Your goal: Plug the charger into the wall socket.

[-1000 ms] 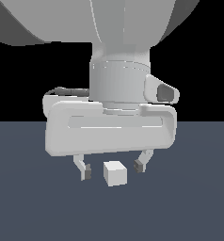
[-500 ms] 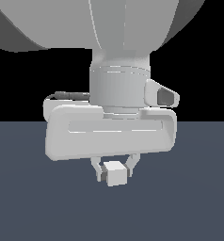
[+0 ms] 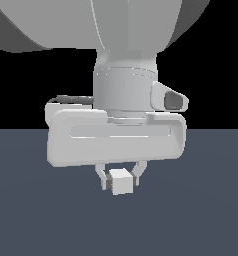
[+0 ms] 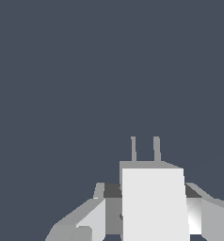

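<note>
The charger (image 3: pixel 121 182) is a small white-grey cube held between my gripper's (image 3: pixel 120 184) two fingers, just above the dark blue-grey floor. The gripper is shut on it, one finger on each side. In the wrist view the charger (image 4: pixel 154 202) fills the space between the fingers (image 4: pixel 92 219), and two thin grey prongs (image 4: pixel 144 149) stick out from its far face. The wall socket is out of view in both views.
The dark blue-grey floor (image 3: pixel 206 210) spreads out flat around the gripper. My arm's white wrist body (image 3: pixel 116 137) fills the middle of the exterior view and hides what lies behind it.
The fingers have closed from wide apart onto the charger, and the charger now sits a little higher between them.
</note>
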Robot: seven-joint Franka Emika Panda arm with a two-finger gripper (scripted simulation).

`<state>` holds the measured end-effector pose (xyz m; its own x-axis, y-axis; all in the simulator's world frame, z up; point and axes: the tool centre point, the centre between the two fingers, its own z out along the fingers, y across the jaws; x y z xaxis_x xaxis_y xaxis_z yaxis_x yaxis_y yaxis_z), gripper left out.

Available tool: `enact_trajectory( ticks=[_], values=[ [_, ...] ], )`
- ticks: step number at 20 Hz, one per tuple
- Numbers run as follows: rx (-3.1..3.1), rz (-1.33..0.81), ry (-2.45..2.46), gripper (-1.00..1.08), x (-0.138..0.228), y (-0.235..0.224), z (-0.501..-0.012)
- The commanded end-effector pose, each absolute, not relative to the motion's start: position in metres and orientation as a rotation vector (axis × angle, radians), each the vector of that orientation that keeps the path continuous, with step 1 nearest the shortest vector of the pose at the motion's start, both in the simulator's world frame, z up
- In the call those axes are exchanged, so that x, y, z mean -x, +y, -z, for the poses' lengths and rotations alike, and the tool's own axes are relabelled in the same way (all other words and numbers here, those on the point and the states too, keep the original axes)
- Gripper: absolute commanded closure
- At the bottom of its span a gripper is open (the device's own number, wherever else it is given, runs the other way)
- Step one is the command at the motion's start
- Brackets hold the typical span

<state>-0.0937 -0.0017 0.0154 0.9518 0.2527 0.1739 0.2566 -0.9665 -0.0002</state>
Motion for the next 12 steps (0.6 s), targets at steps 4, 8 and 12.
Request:
enact_trajectory(
  ticks=[4, 8, 12],
  values=[
    [3.091, 0.274, -0.335, 1.08, 0.087, 0.007, -0.028],
    [3.102, 0.276, -0.254, 1.08, 0.079, 0.016, -0.042],
    [3.114, 0.277, -0.153, 1.08, 0.068, 0.026, -0.059]
  ],
)
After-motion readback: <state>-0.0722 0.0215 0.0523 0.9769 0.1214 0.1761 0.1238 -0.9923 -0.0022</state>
